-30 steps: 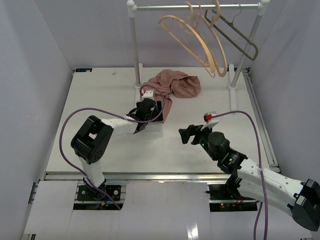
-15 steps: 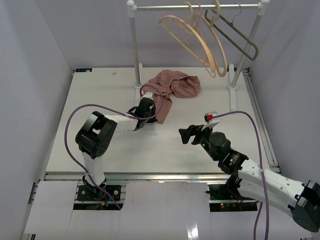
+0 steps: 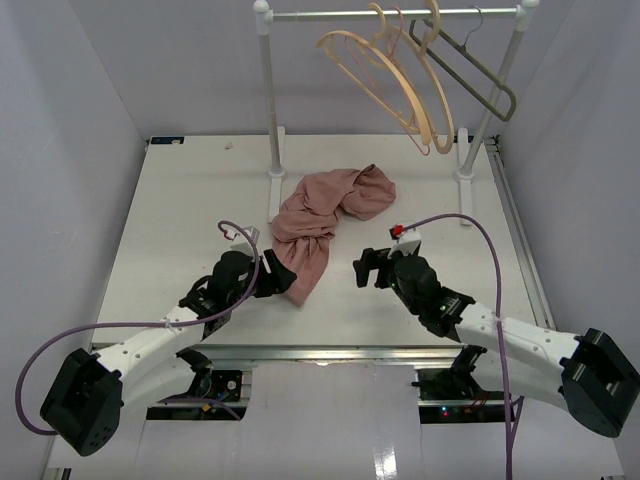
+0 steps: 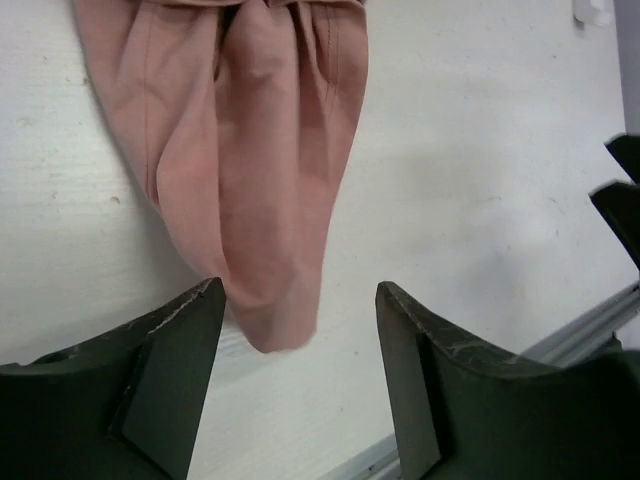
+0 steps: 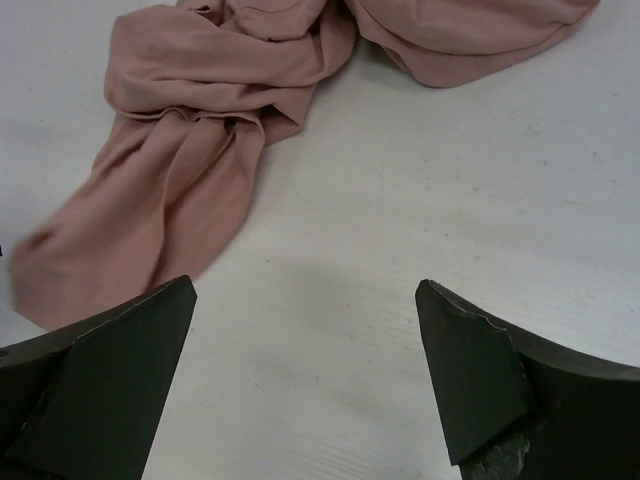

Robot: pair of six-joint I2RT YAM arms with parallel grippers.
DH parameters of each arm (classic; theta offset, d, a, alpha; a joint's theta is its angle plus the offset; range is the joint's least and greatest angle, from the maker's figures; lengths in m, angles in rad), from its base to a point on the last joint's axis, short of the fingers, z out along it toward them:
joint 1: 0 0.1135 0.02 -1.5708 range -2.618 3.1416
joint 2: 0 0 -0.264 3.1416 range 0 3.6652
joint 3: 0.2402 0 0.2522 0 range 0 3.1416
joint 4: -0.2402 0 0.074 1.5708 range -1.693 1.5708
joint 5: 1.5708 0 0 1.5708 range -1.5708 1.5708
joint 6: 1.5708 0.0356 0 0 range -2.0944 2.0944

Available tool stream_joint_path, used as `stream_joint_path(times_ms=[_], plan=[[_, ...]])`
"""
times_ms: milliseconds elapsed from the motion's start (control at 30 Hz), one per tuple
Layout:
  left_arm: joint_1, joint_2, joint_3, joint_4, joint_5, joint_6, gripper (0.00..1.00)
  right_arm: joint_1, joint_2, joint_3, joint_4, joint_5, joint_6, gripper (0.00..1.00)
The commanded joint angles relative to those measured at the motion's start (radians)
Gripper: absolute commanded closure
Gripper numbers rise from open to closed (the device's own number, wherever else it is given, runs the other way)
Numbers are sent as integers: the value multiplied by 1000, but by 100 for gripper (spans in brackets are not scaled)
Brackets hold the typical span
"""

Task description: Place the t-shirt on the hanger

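A: Room first, quick.
B: Pale lilac walls (image 3: 60, 150) box in three sides. A white surface (image 3: 180, 220) fills the floor of it, with a metal rail (image 3: 330, 351) along its near edge.

A: Next biggest?
B: A white garment rack (image 3: 266, 90) stands at the far side, bar across the top. The beige wooden hanger (image 3: 392, 88) is hooked on that bar, tilted, nothing on it. A grey hanger (image 3: 482, 72) hangs just to its right.

A: Arms?
B: The left arm (image 3: 150, 340) reaches in low from the near left and the right arm (image 3: 500, 335) from the near right. A purple cable (image 3: 130, 325) loops off each.

A: T-shirt?
B: The t-shirt (image 3: 325, 210) lies crumpled mid-surface. Its bunched end is near the foot of the rack's left post, and a twisted tail runs toward the near edge. It is well apart from the hanger, which hangs above it.

A: Jaws?
B: The left jaws are spread at the tail's tip. In the left wrist view the tip is still dropping toward the surface in line with the gap, nothing pinched. The right jaws are spread too and empty, over bare surface just right of the tail. In the right wrist view the fabric sits ahead and to the left.

A: Small stuff?
B: A red tab (image 3: 398, 229) on the right wrist.
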Motion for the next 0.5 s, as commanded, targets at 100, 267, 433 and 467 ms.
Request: stream_joint_path(times_ms=[100, 267, 433, 467], plan=[[-7, -49, 125, -165, -94, 19, 14, -1, 256, 254, 88, 35, -14, 19], [-5, 79, 229, -178, -223, 30, 15, -13, 509, 429, 98, 43, -6, 28], [-5, 81, 200, -109, -156, 94, 15, -64, 730, 640, 36, 60, 55, 31], [-6, 70, 188, -101, -139, 101, 15, -77, 773, 689, 1, 65, 76, 31]])
